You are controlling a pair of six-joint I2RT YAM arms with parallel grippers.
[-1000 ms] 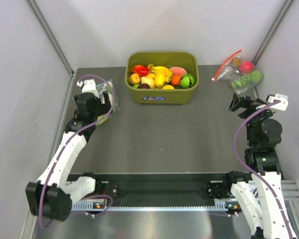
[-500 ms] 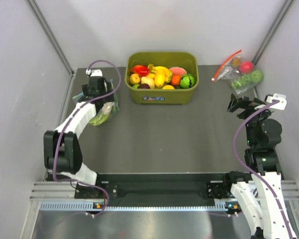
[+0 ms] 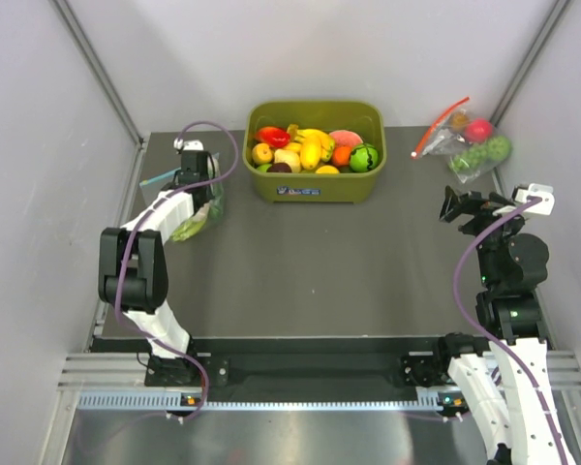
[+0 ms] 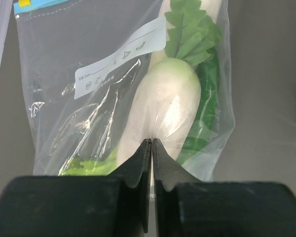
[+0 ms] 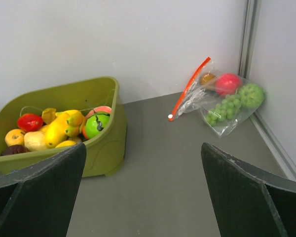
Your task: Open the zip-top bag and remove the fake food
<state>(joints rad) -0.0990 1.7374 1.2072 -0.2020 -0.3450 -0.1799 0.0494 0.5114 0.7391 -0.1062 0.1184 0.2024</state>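
The zip-top bag point(image 4: 54, 113) is clear and crinkly, with a white label patch point(image 4: 121, 59) and a blue zip strip point(image 4: 34, 5) at its far end. It lies at the table's back left point(image 3: 201, 215). The fake food shows through it: a stubby white radish point(image 4: 163, 108), its green leaves point(image 4: 192, 29) and a pale green piece point(image 4: 84, 167). My left gripper point(image 4: 152, 140) is shut, its tips pinching the bag's plastic over the radish; in the top view it sits over the bag's middle. My right gripper point(image 5: 143, 148) stands wide open and holds nothing, at the right side point(image 3: 455, 205).
An olive bin point(image 3: 315, 189) full of red, yellow and orange toy fruits stands at the back centre point(image 5: 106, 143). A second clear bag with a red zip strip point(image 3: 470, 145) lies in the back right corner point(image 5: 222, 94). Grey walls close both sides.
The left arm reached further back over the bag, and its gripper went from open to shut on the plastic. The right arm has stayed where it was.
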